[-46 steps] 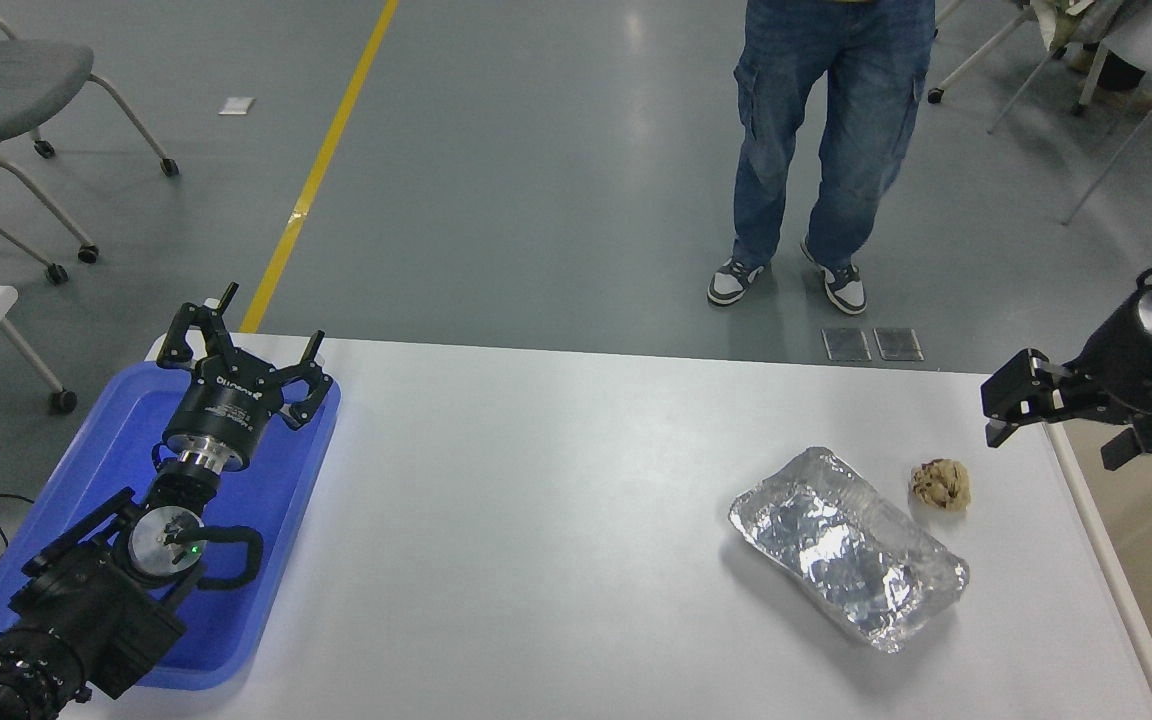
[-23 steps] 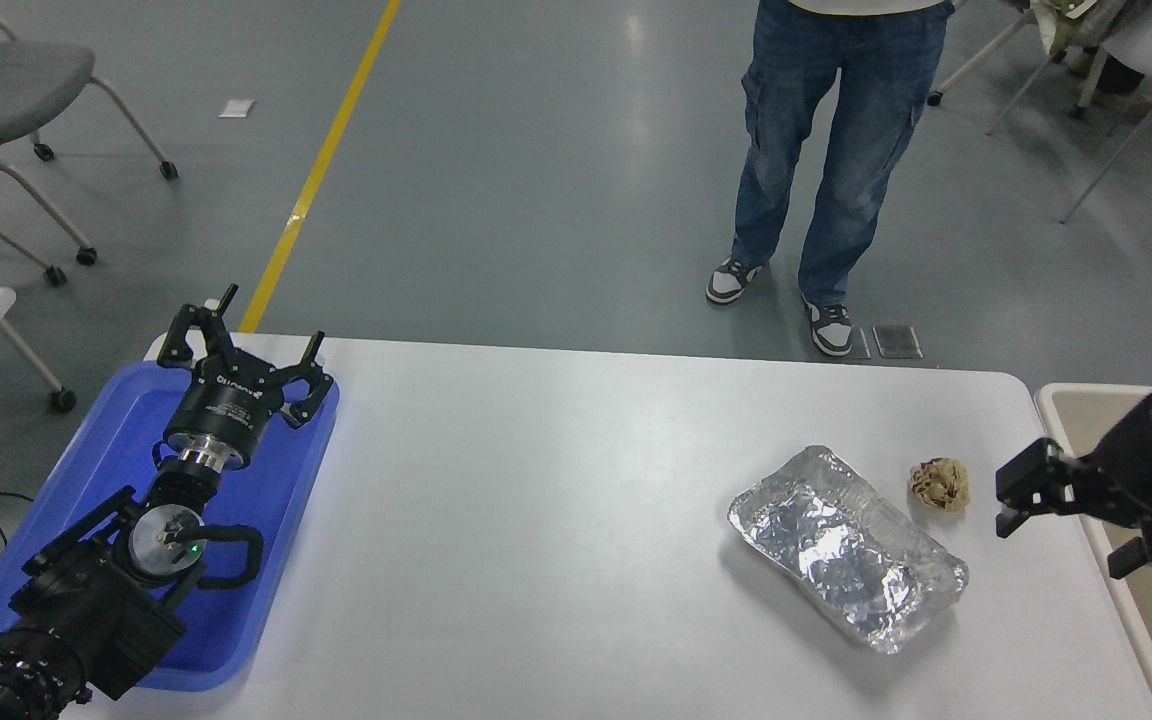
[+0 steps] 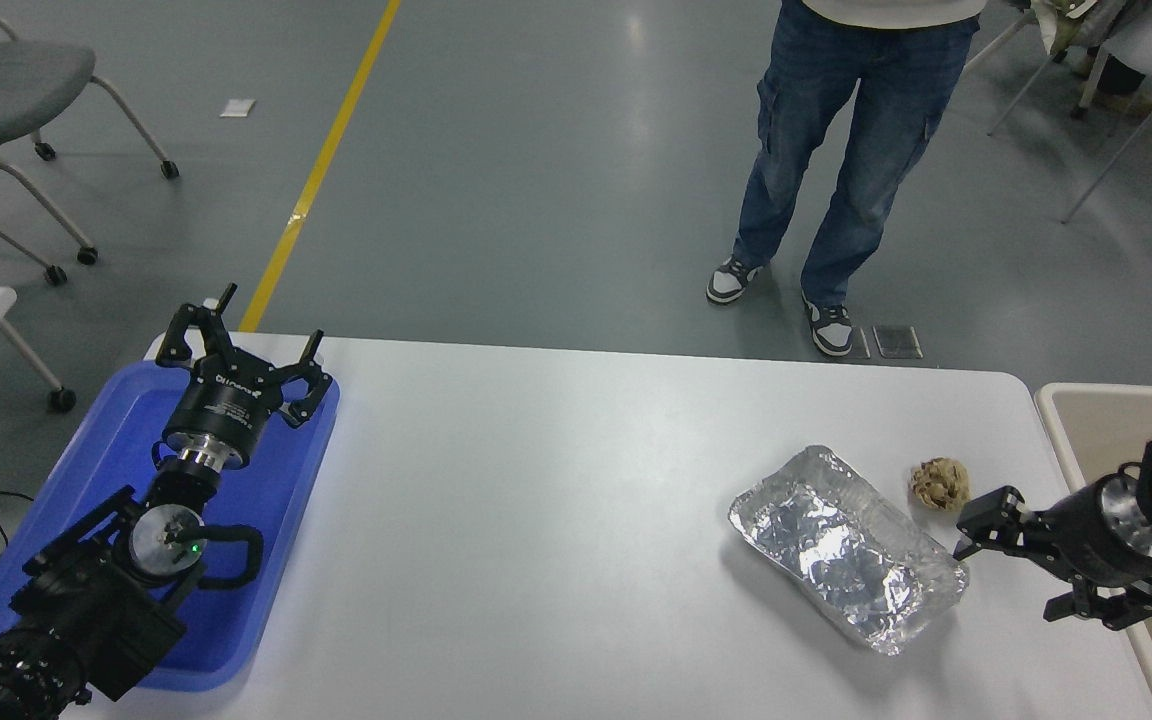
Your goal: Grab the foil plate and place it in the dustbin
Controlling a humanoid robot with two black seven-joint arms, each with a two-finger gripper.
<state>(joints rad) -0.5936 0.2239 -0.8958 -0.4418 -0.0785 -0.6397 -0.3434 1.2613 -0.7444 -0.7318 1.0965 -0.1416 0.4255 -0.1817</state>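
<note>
Foil plate (image 3: 848, 548): shiny, crinkled, lying flat on the white table (image 3: 556, 480) toward its right end; crumpled tan paper ball (image 3: 940, 484) just beyond the plate's far right corner, apart from it. Right gripper (image 3: 1021, 565): fingers spread, empty, low over the table just right of the plate; dustbin (image 3: 1061, 420): beige, off the table's right edge, right of the plate. Left gripper (image 3: 241, 360): fingers spread, parked over the blue tray (image 3: 86, 480), far left of the plate; a person (image 3: 841, 160) stands on the floor beyond it.

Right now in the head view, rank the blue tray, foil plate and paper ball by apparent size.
1. Blue tray, largest, though the parked left arm covers part of it.
2. Foil plate.
3. Crumpled paper ball, clearly smallest.
The tray lies somewhat nearer the camera, but the gap looks too wide to matter.
</note>
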